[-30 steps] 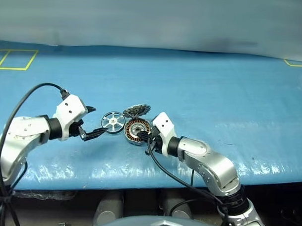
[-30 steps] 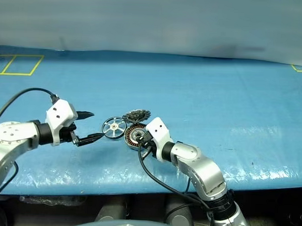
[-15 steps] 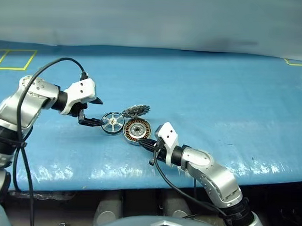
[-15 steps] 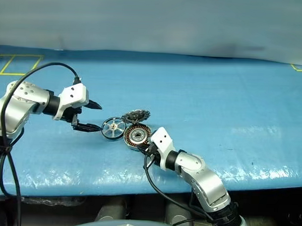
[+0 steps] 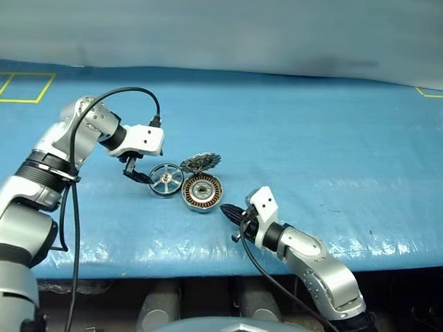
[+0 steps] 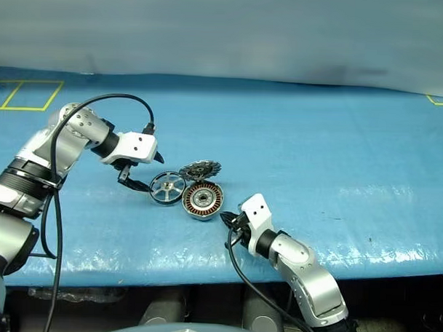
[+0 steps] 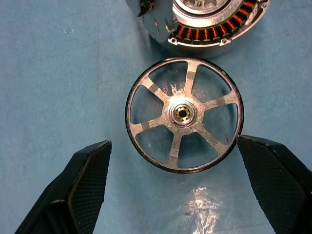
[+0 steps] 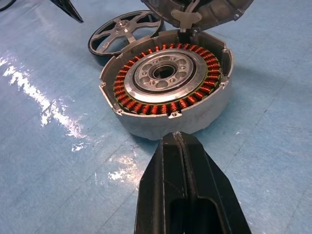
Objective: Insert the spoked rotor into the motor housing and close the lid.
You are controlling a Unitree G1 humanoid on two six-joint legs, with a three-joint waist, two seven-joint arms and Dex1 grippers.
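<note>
The silver spoked rotor (image 7: 183, 113) lies flat on the blue table, just left of the motor housing (image 5: 202, 192). Copper windings ring the housing's centre hole (image 8: 165, 73). The lid (image 5: 200, 163) stands tilted open at the housing's far rim. My left gripper (image 7: 173, 141) hangs open above the rotor, pointing down, one finger on either side of the rim and holding nothing. My right gripper (image 5: 225, 208) is shut and empty, its tip (image 8: 178, 137) a short way off the housing's near wall.
A blue plastic sheet (image 5: 317, 147) covers the table, whose front edge (image 5: 203, 271) runs close below my right arm. Yellow tape marks sit at the far left (image 5: 24, 86) and far right (image 5: 435, 93). A black cable (image 5: 126, 93) loops off my left wrist.
My left arm has swung up and over, so its open gripper now points down over the rotor. My right gripper has drawn back from the housing, toward the front edge and to the right.
</note>
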